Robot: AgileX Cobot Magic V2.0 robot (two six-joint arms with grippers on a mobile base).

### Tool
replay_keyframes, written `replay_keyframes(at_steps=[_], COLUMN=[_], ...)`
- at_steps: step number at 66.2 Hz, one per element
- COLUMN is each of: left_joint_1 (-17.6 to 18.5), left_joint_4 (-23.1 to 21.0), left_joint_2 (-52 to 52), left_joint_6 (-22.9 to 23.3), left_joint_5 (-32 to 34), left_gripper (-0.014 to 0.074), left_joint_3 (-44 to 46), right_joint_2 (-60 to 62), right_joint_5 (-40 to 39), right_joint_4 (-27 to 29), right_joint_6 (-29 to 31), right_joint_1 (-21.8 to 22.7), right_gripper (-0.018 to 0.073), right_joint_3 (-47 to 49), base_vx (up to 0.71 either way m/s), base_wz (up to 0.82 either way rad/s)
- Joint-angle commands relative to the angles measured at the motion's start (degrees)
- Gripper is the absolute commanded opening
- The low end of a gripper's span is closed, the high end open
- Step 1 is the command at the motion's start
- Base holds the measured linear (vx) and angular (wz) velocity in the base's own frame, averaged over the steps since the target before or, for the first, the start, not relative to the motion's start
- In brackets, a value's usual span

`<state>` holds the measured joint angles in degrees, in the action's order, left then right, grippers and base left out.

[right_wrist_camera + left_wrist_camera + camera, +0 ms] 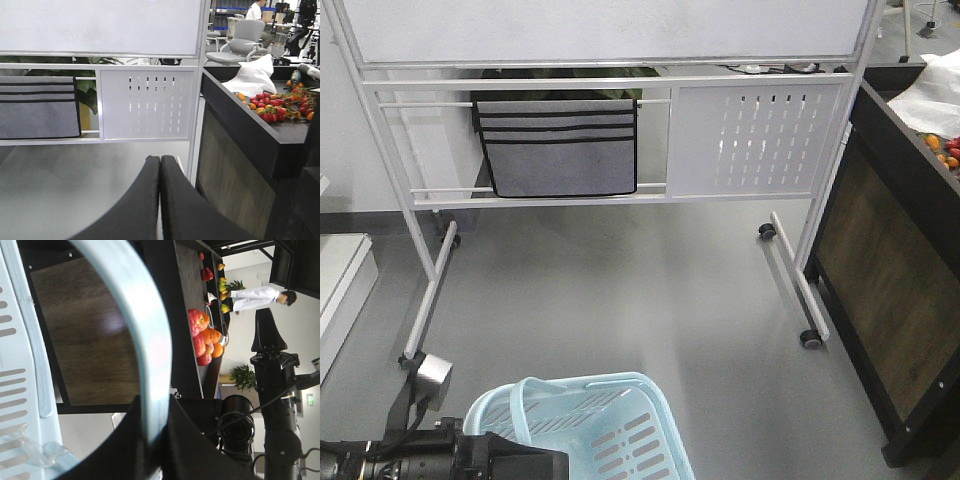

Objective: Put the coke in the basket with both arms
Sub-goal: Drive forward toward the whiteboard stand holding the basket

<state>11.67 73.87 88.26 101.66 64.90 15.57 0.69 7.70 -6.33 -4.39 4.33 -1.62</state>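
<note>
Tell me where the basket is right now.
The basket is at the front view's bottom edge, left of centre, beside the left arm; in the left wrist view its handle runs between the left gripper's fingers.

Whiteboard stand (610, 30): grey pocket organizer (557, 150) hangs under the board, perforated panel (755, 140) beside it; dark table (890, 290) (tomatoes (270, 105) on top) right of stand.

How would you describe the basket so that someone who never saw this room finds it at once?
Find the white wheeled whiteboard stand that fills the top of the front view. Below it, at the bottom edge over the grey floor, is the basket. It is the only light blue thing there, plastic with slotted sides and hoop handles, beside the black left arm.
</note>
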Motion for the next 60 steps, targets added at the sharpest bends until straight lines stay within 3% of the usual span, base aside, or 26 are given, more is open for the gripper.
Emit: replay_keyframes(at_steps=[1, 60], left_joint_1=[0.3, 0.3], left_joint_4=[-2.2, -2.2], left_joint_2=[-1.8, -1.8], left_joint_6=[-0.5, -0.5], left_joint_5=[14.0, 14.0], left_gripper=[-0.0007, -0.0007], left_joint_3=[0.6, 0.6], right_joint_2=[0.8, 0.8], right_joint_5=[-4.3, -4.3], right_joint_4=[-0.4, -0.4], right_joint_6=[0.2, 0.2], right_joint_1=[0.1, 0.1], right_gripper=[-0.0009, -0.0009], right_joint_3=[-0.9, -0.9], base_vx=[0.14, 0.15], base_wz=[0.05, 0.06])
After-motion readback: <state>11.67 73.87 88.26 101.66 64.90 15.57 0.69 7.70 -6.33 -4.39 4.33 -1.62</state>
